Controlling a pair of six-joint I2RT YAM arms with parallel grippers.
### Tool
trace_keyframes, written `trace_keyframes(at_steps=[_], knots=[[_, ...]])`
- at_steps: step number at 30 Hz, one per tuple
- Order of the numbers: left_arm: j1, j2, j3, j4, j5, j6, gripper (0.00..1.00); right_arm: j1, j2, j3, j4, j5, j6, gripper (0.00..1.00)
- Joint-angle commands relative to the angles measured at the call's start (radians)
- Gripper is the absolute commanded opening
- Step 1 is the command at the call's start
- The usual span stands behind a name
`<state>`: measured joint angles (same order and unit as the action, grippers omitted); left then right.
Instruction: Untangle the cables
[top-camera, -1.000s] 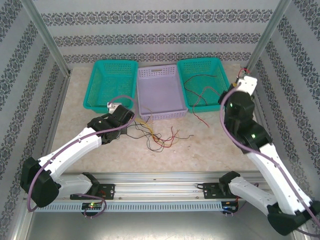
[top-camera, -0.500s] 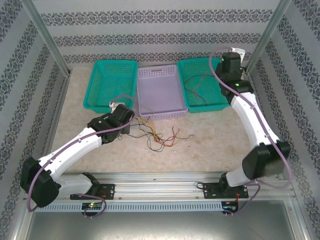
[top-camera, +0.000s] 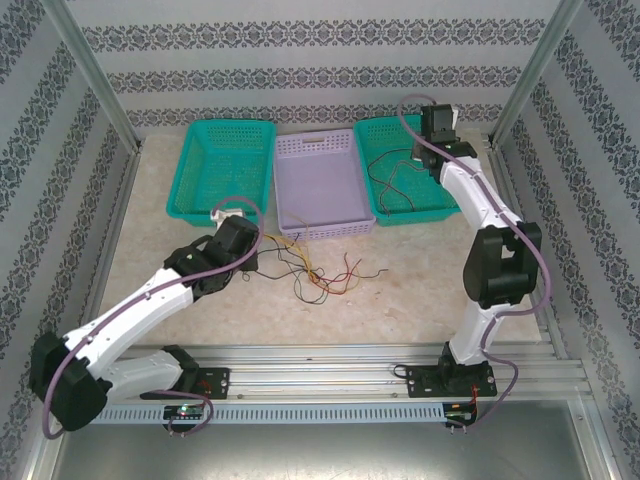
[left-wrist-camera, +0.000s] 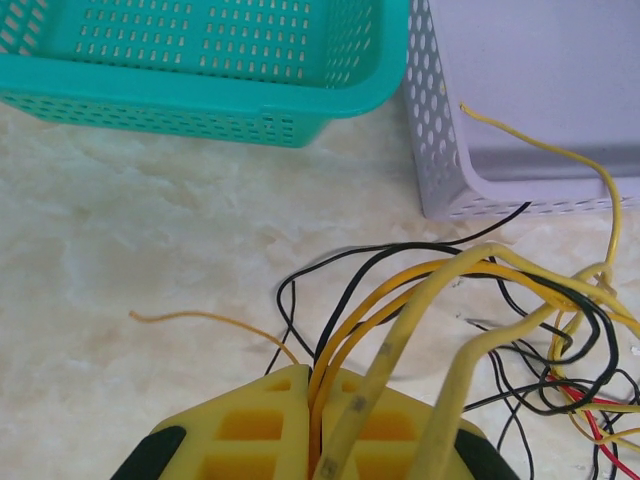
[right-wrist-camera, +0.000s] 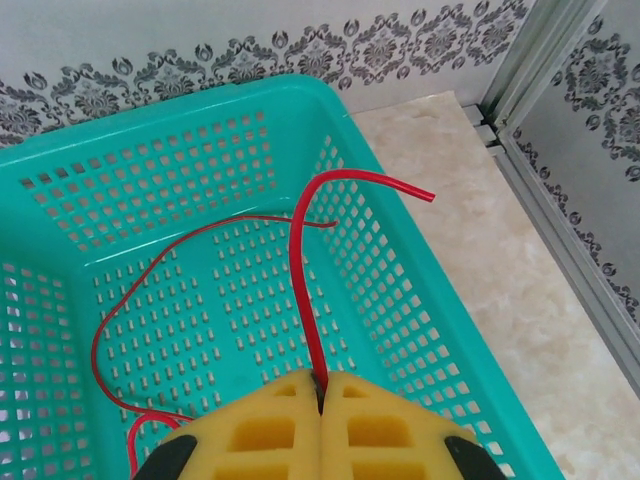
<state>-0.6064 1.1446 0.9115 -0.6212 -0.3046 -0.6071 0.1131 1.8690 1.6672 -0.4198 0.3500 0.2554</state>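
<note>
Middle basket (top-camera: 322, 232) between left basket (top-camera: 225, 160) and right basket (top-camera: 385, 125); cables (top-camera: 320, 275) on the table (top-camera: 420, 290) before it.

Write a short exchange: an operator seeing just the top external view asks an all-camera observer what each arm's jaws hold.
Operator: What is the left arm gripping?
Observer: Its jaws are shut on yellow cables leading into the tangle.
Operator: And the right arm?
Observer: Its jaws pinch one red cable above the right teal basket.
Operator: Where's its free end?
Observer: It arcs right, crossing the basket's rim in the wrist view.
</note>
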Motion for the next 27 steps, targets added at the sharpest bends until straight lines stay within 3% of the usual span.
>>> trace_keyframes(at_steps=[1,7,14,23,27], knots=[[0.005,0.045,0.068,-0.063,0.021,0.015,0.00,-0.008,0.068,0.084,-0.063,0.012,-0.022,0.00],[0.005,0.068,0.084,-0.020,0.076,0.068,0.00,-0.001,0.133,0.136,-0.121,-0.020,-0.022,0.00],[0.005,0.097,0.100,-0.020,0.097,0.070,0.00,0.002,0.095,0.129,-0.143,-0.092,0.019,0.23],[-0.002,0.102,0.112,-0.001,0.126,0.070,0.00,0.051,-0.123,0.053,-0.098,-0.196,0.045,0.48],[-0.016,0.114,0.119,0.028,0.159,0.069,0.00,0.125,-0.262,-0.060,-0.059,-0.358,0.050,0.55]])
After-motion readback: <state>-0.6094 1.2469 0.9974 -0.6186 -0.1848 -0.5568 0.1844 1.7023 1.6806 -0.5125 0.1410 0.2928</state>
